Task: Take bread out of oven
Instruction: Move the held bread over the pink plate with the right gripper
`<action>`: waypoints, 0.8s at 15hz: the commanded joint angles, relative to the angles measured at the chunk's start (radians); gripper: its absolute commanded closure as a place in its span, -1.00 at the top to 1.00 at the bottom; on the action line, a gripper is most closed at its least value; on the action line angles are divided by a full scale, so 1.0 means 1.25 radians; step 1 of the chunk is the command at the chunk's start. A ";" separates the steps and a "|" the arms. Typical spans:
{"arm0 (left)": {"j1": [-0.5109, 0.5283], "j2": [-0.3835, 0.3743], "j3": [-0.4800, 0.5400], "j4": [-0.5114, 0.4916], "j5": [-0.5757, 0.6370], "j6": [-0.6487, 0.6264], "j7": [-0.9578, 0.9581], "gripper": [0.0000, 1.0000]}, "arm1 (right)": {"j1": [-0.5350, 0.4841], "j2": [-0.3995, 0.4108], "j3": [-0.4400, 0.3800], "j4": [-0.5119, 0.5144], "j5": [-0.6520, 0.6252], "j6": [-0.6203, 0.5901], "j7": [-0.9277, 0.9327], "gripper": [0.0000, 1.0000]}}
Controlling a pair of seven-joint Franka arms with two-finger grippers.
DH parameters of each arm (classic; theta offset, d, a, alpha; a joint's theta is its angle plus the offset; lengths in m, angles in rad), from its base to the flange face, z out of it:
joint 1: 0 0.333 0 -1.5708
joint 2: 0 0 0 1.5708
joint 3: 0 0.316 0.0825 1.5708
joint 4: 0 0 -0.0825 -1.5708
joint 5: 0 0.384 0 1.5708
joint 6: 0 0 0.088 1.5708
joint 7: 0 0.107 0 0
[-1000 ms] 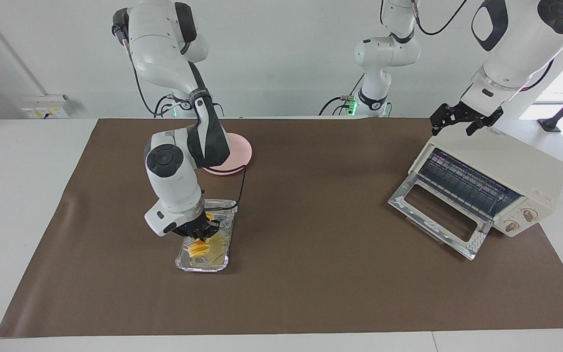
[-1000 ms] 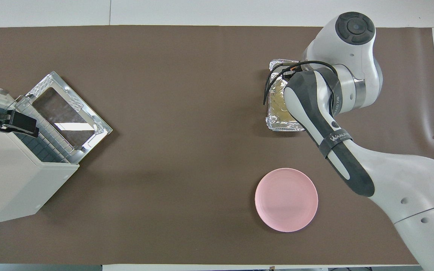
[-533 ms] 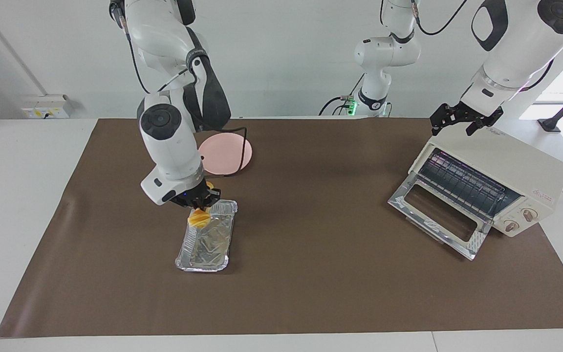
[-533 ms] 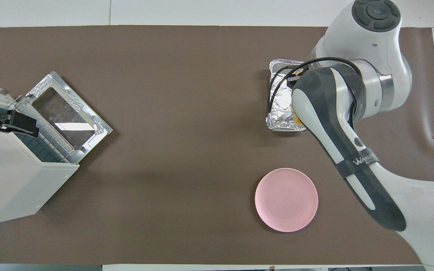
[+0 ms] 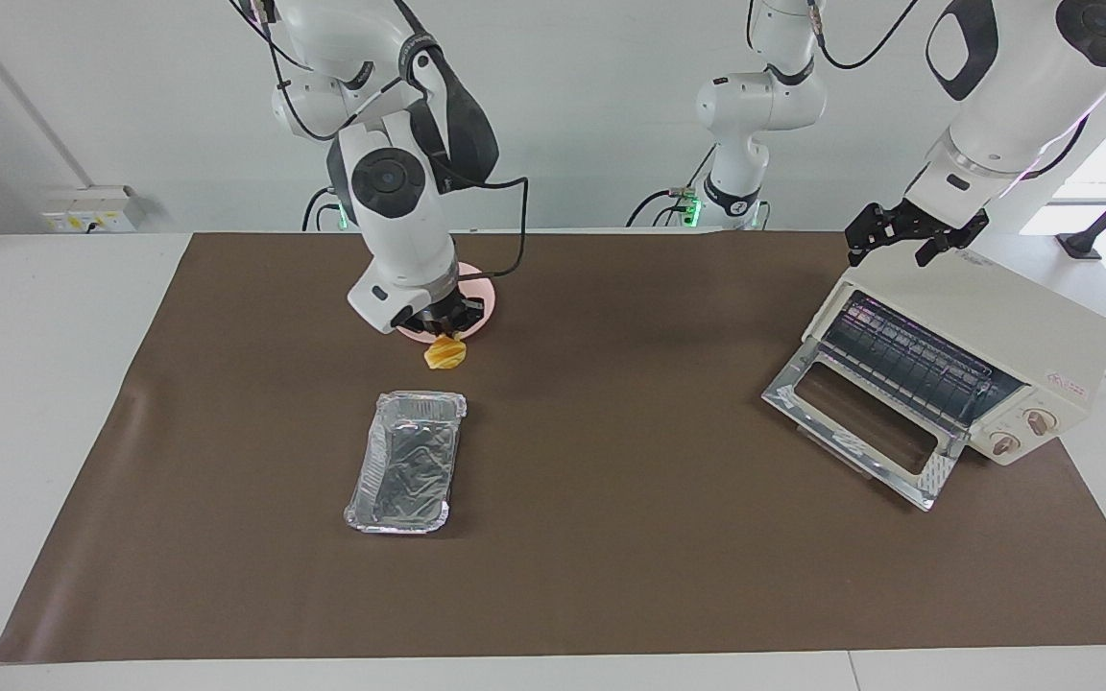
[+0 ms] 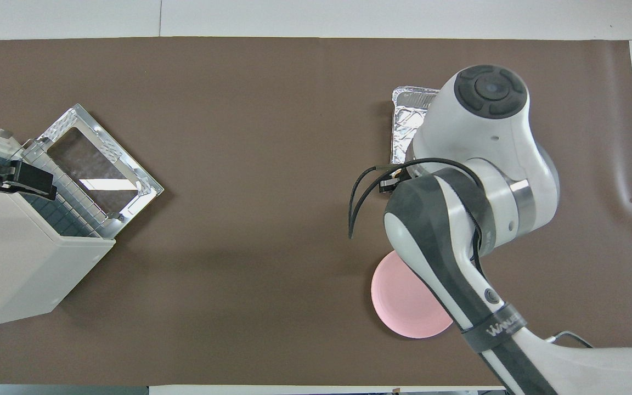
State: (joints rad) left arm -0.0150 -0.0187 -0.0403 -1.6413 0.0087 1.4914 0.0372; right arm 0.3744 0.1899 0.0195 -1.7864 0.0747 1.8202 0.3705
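Observation:
My right gripper is shut on the bread, a small golden ridged loaf. It holds the loaf in the air by the edge of the pink plate, between the plate and the foil tray. The tray holds nothing. In the overhead view the right arm hides the bread and part of the plate. The cream oven stands at the left arm's end of the table with its glass door folded down and its wire rack bare. My left gripper waits open over the oven's top.
A brown mat covers the table. The foil tray lies farther from the robots than the plate. The oven stands angled, with its open door pointing toward the middle of the mat.
My right gripper lifted the bread out of the foil tray and carried it toward the robots to the pink plate's edge. The tray stayed in place. The left arm has not moved.

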 commanded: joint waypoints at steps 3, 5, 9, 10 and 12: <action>0.002 -0.016 0.000 -0.010 0.005 0.001 -0.002 1.00 | 0.032 -0.132 0.000 -0.292 0.005 0.192 0.042 -1.00; 0.002 -0.016 0.000 -0.010 0.005 0.001 -0.002 1.00 | 0.036 -0.162 0.000 -0.365 0.005 0.252 0.044 -1.00; 0.002 -0.016 0.000 -0.010 0.005 0.002 -0.002 1.00 | 0.038 -0.238 0.000 -0.441 0.005 0.260 0.059 -1.00; 0.002 -0.016 0.000 -0.010 0.005 0.001 -0.002 1.00 | 0.038 -0.265 0.002 -0.467 0.005 0.258 0.059 -1.00; 0.002 -0.016 0.000 -0.010 0.005 0.001 -0.002 1.00 | 0.038 -0.301 0.002 -0.506 0.005 0.259 0.059 -1.00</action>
State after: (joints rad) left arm -0.0150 -0.0187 -0.0403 -1.6413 0.0087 1.4914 0.0372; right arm 0.4180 -0.0950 0.0200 -2.3310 0.0747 2.1339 0.4247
